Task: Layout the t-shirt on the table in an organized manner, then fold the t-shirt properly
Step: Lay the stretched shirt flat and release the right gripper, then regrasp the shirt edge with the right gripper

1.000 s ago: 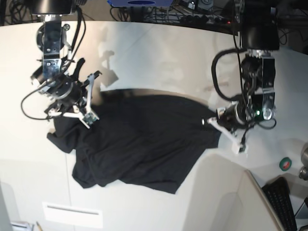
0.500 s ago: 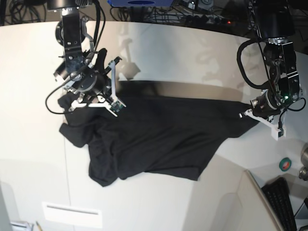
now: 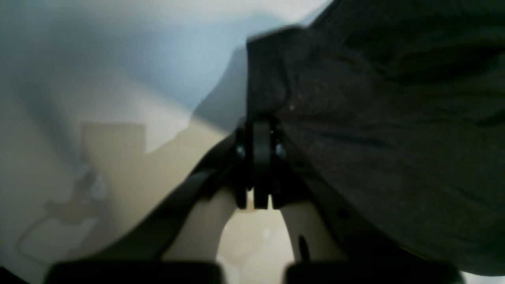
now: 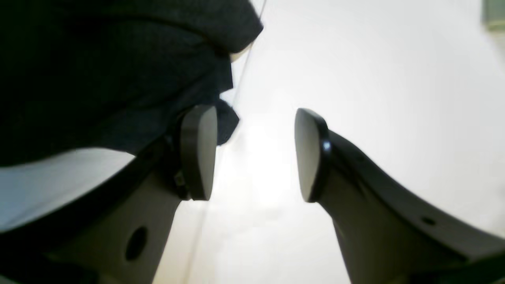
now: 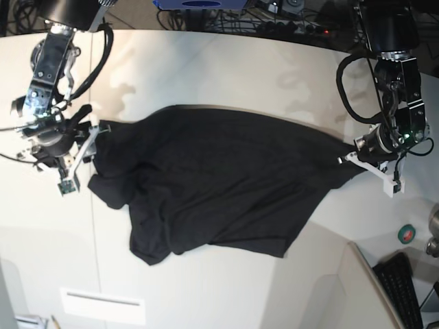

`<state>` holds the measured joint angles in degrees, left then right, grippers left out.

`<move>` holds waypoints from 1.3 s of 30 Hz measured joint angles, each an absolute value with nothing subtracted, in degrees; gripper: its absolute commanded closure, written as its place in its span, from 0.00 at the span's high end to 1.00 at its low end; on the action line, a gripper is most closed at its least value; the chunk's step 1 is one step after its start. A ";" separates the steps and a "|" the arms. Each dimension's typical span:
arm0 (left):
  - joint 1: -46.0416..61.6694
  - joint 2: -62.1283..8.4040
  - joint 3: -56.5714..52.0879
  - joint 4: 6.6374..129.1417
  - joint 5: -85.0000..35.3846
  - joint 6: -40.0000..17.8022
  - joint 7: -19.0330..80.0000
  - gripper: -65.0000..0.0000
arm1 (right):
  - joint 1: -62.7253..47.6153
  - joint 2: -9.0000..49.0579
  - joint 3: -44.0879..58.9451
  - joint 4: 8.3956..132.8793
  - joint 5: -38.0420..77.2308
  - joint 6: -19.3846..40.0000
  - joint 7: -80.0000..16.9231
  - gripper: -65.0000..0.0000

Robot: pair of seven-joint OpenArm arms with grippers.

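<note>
Right gripper (image 4: 255,154) now apart, off the t-shirt (image 5: 219,185) (left gripper (image 3: 254,118) clamped on its edge, as before).

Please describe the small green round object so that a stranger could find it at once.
Start from the big off-white table and follow the black t-shirt toward the base view's right edge. Just above the black keyboard lies the small green ring, the only green thing there.

right gripper (image 4: 255,154) has let go of t-shirt (image 5: 219,185).
</note>
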<state>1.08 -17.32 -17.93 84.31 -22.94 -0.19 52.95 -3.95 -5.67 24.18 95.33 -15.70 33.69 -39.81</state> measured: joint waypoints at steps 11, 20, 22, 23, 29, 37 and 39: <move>1.10 -18.26 -18.00 81.67 -22.76 -0.01 52.80 0.00 | -2.76 -4.10 25.12 79.48 -15.57 33.87 -32.25 0.47; 3.25 -18.35 -17.98 79.64 -22.72 -0.01 52.47 0.00 | -3.73 -5.23 28.88 90.17 -7.11 33.63 -31.99 0.47; 3.66 -18.46 -17.98 79.64 -22.79 -0.01 52.47 0.00 | -3.44 -5.04 27.14 90.17 -7.33 33.63 -32.36 0.47; 3.70 -18.44 -17.98 79.61 -22.79 -0.01 52.42 0.00 | -3.60 -4.84 25.36 90.17 -7.51 33.63 -32.56 0.47; 5.23 -18.44 -18.00 79.59 -22.76 -0.01 52.31 0.00 | -5.72 -0.80 13.98 90.32 -8.80 33.93 -31.51 0.47; 7.35 -18.44 -24.95 79.61 -22.46 0.08 52.16 0.00 | -6.52 1.45 1.98 89.84 -22.44 33.98 -19.92 0.47; 8.01 -18.41 -26.02 79.64 -22.76 0.01 52.14 0.00 | -5.63 3.42 -1.50 88.09 -22.57 34.44 -20.03 0.47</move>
